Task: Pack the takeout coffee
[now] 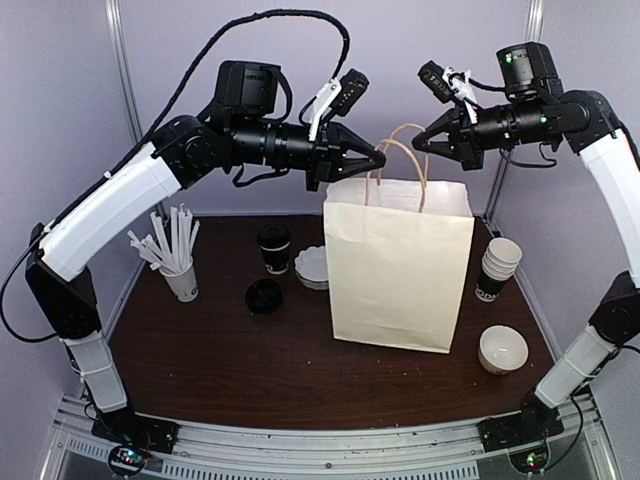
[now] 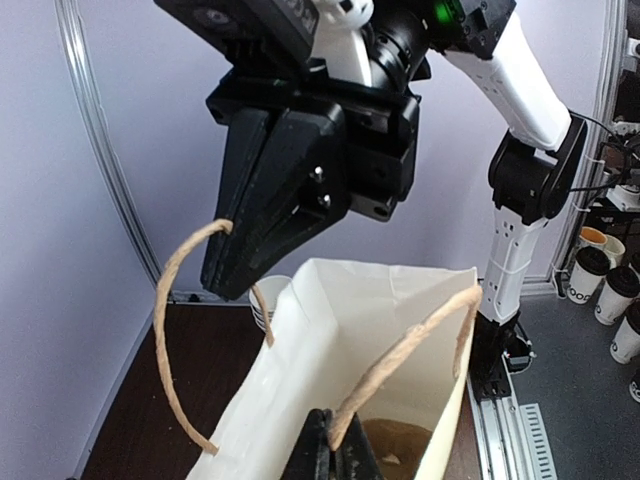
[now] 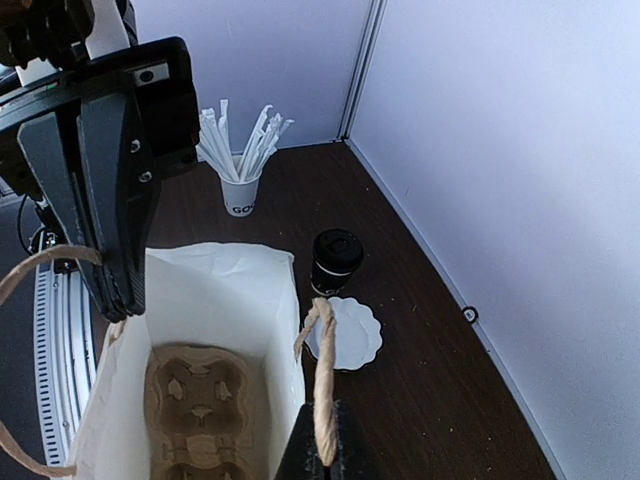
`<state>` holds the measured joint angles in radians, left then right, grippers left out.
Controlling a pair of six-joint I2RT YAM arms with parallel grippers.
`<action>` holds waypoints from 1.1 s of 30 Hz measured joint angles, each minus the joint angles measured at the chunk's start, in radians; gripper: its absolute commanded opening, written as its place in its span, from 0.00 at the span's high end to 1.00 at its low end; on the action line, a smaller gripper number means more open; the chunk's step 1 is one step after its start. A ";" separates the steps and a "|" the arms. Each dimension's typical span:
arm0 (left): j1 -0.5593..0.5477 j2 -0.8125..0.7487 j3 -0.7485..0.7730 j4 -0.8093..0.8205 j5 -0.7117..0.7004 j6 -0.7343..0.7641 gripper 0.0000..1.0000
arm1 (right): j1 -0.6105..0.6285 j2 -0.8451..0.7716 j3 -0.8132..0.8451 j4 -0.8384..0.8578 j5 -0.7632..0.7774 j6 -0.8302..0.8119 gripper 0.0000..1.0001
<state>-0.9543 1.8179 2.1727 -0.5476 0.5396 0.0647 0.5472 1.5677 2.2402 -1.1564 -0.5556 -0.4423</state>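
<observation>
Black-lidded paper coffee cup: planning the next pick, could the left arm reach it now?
Probably not yet: the left hand is shut on a twine handle of the cream paper bag. The cup stands unobstructed left of the bag, so once freed, likely yes.

A robotics lab cell staged as a coffee counter: plain lilac panels [image 1: 60, 90] on metal posts [image 1: 122, 70] enclose a dark table [image 1: 250, 370] with a near rail [image 1: 330, 440]; straws [image 1: 172, 238] at left, stacked cups [image 1: 498, 265] at right.
</observation>
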 measured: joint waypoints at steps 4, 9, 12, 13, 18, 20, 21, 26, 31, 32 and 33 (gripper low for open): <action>0.000 -0.023 -0.075 0.002 0.000 -0.011 1.00 | 0.009 0.000 -0.018 0.000 0.002 0.000 1.00; 0.000 -0.027 -0.093 0.002 0.000 -0.014 1.00 | 0.014 0.000 -0.019 0.001 0.008 -0.004 1.00; 0.000 -0.028 -0.093 0.002 -0.002 -0.014 1.00 | 0.014 0.002 -0.019 0.001 0.013 -0.005 1.00; 0.000 -0.028 -0.093 0.002 -0.002 -0.014 1.00 | 0.014 0.003 -0.019 0.001 0.014 -0.005 1.00; 0.000 -0.029 -0.093 0.001 -0.004 -0.013 1.00 | 0.017 0.013 -0.022 0.001 0.014 -0.005 1.00; 0.000 -0.030 -0.093 0.001 -0.004 -0.013 1.00 | 0.021 0.016 -0.026 0.002 0.014 -0.005 1.00; 0.000 -0.031 -0.095 0.001 -0.004 -0.013 1.00 | 0.022 0.016 -0.029 0.001 0.014 -0.005 1.00; 0.000 -0.043 -0.105 0.001 -0.002 -0.015 1.00 | 0.027 0.016 -0.041 0.002 0.014 -0.005 1.00; 0.000 -0.045 -0.117 0.002 0.003 -0.019 1.00 | 0.029 0.016 -0.060 0.005 0.019 -0.007 1.00; 0.000 -0.045 -0.121 0.002 0.003 -0.021 1.00 | 0.029 0.016 -0.068 0.007 0.022 -0.008 1.00; 0.000 -0.045 -0.125 0.001 0.003 -0.022 1.00 | 0.029 0.016 -0.075 0.009 0.025 -0.008 1.00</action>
<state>-0.9543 1.7725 2.0480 -0.5468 0.5430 0.0429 0.5766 1.5841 2.1654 -1.1477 -0.5304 -0.4500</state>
